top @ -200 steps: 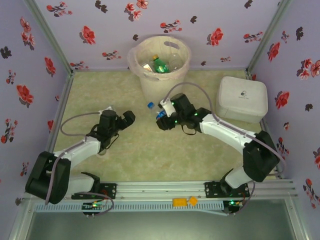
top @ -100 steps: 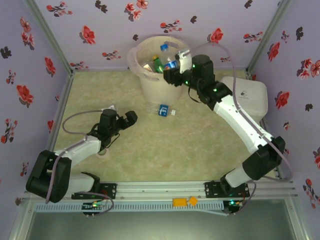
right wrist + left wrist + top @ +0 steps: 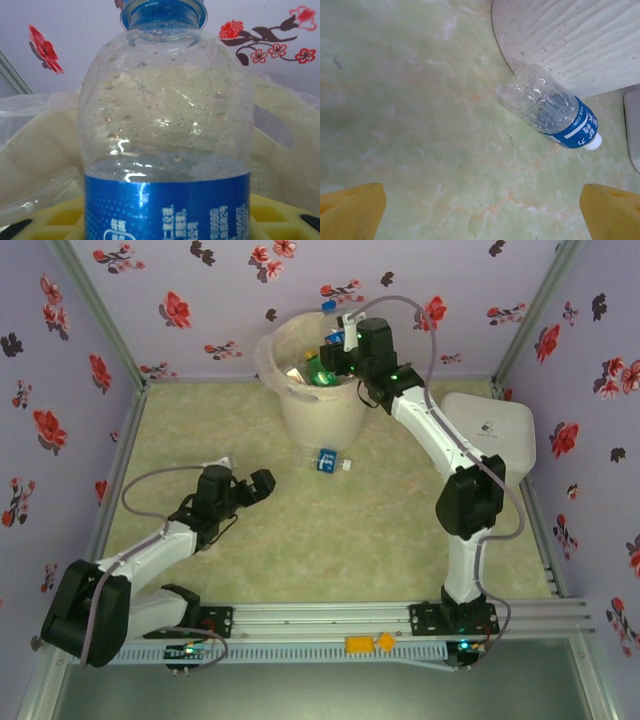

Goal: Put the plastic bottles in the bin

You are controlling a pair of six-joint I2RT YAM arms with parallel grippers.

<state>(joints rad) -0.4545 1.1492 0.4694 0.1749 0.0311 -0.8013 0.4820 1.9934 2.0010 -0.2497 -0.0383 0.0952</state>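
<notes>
1. Surface (image 3: pixel 380 540): marbled green. Its near half lies open between the two arms, and flowered walls (image 3: pixel 200 300) close the left, far and right edges.
2. Bin (image 3: pixel 300 405): at the middle of the far edge, bag-lined, mouth up, with a green bottle (image 3: pixel 320 371) inside.
3. Box (image 3: pixel 485 435): white, at the far right corner. The dark mark on its lid is too small to read.
4. Right claw (image 3: pixel 338 338): over the bin's mouth.
   - The blue-cap bottle (image 3: pixel 165 125) sits between its fingers, long axis upright and cap up.
   - I cannot tell whether the bottle is pinched or loose.
   - Its blue label carries white print that I cannot read.
5. Left claw (image 3: pixel 247 482): spread wide and empty, over the left middle of the surface.
6. White-cap bottle (image 3: pixel 552 107): on its side just beside the bin's foot, clear of both claws.
   - Its long axis runs roughly along the far edge, cap toward the right edge.
   - Its blue label bears white characters I cannot read.
</notes>
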